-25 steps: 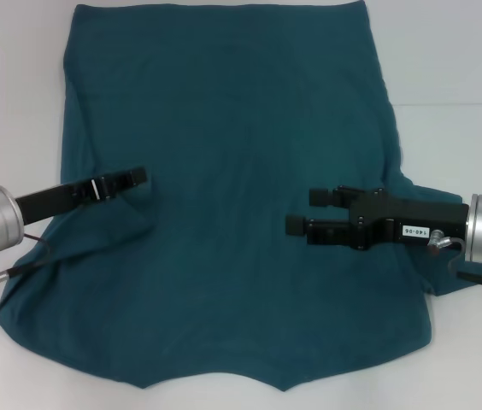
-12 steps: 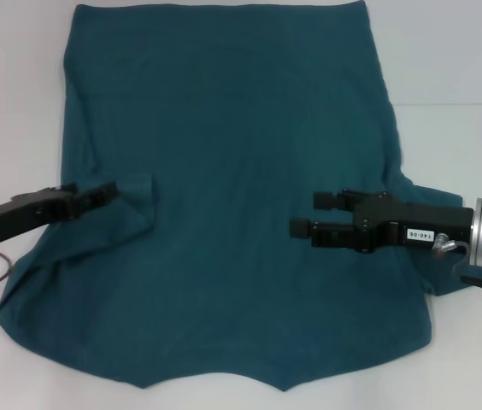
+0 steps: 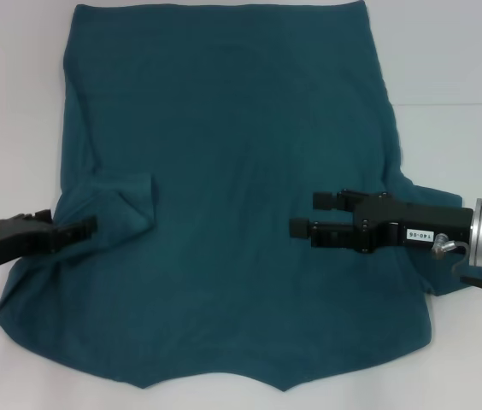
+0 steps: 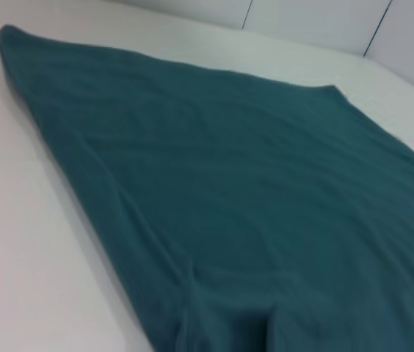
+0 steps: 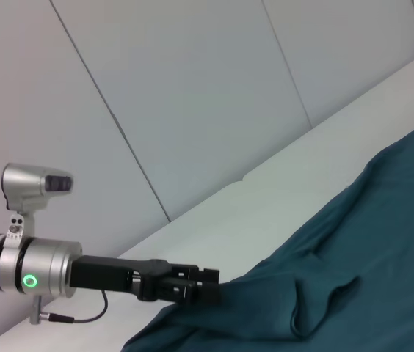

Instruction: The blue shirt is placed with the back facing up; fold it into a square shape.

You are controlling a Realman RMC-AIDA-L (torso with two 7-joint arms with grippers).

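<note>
I see my left gripper (image 3: pixel 90 227) has backed off leftward, apparently released, leaving the left sleeve (image 3: pixel 120 205) folded in; right gripper (image 3: pixel 302 213) hovers, spread.

Blue shirt (image 3: pixel 241 171): soft matt cloth, dark teal, fine even weave with no sheen; shallow creases and one raised fold by the left sleeve.

Desk (image 3: pixel 463 51): smooth white surface, matt, faintly reflective near the far edge.

Left pincer (image 3: pixel 87 227): black matt fingers, plastic-looking, on a black link.

Right pincer (image 3: pixel 302 213): black matt housing with hard edges, a small white printed label on its side; brushed silver metal wrist cylinder behind it, satin finish.

Wall panels (image 5: pixel 192 88): smooth, pale grey, matt, with thin dark seams.
</note>
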